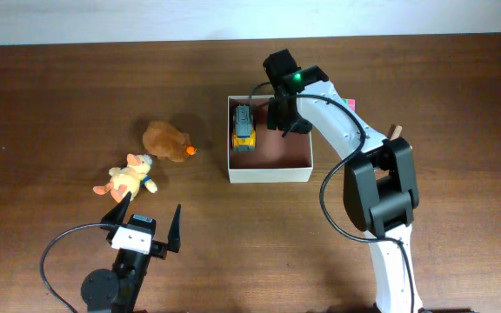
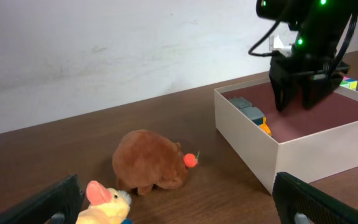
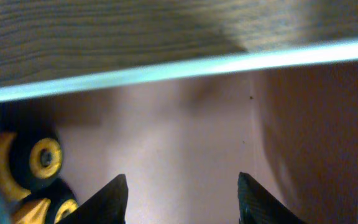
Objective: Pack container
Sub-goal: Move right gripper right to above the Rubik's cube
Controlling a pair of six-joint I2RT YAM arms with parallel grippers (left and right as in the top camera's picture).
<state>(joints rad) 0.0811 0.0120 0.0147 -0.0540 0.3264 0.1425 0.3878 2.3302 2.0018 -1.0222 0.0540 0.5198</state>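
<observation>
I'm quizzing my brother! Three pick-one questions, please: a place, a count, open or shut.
1. Where is the yellow-and-grey toy truck? A in the white square box B beside it C in a tool
2. Plush toys on the wooden table? A one B two C four
3. The right tool is? A open, empty B shut on truck C shut on plush
Answers: A, it sits in the box's corner; B, a brown plush animal and a yellow plush animal; A, fingers apart, nothing between.
</observation>
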